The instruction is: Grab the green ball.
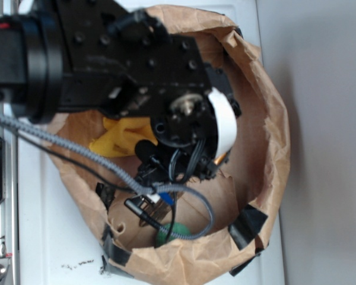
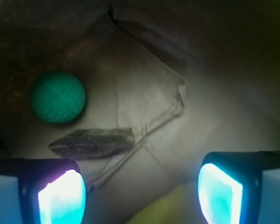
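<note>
While peering through wrist view, I'm seeing gripper (image 2: 141,193) standing wide, fingers (image 2: 60,196) glowing at bottom corners, nothing sitting between them. Yellow cloth (image 2: 161,212) edge is showing at bottom centre. Farther in, green ball (image 2: 57,97) is lying at left of frame on paper bag (image 2: 144,107) floor, apart from fingers. On exterior view, arm (image 1: 124,59) is reaching into bag, ball peeking near bottom rim.

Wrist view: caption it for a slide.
Open gripper above the paper bag floor, green ball ahead, ungrasped.
</note>
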{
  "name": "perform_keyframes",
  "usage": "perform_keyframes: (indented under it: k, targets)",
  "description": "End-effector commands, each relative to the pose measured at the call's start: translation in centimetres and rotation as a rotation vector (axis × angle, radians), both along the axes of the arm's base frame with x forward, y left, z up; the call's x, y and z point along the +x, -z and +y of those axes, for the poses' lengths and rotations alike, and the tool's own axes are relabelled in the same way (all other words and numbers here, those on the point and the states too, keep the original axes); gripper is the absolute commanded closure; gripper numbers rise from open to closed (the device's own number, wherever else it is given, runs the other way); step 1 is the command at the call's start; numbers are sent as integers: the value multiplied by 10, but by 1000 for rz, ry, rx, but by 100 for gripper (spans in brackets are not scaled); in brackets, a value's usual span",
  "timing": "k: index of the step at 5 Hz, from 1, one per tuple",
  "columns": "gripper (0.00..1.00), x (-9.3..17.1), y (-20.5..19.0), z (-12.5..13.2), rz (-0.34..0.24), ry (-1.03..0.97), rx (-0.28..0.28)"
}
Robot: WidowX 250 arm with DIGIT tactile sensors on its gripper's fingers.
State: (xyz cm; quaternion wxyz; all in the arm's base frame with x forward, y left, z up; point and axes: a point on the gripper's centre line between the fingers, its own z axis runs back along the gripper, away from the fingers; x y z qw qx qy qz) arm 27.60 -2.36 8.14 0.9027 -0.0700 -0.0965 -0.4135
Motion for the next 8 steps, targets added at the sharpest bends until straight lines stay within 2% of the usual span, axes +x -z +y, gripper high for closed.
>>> perform_keyframes:
  k: [1, 2, 5, 6, 7, 8]
  targets:
    - [0, 9, 1, -16, -36, 225, -57]
    - [0, 11, -1, -35, -42, 277, -103]
    - [0, 11, -1, -35, -42, 277, -103]
    - [0, 22, -5, -11, -58, 246, -69]
    - [0, 10, -25, 9, -90, 228, -88]
    - [0, -3, -32, 18, -119, 193, -66]
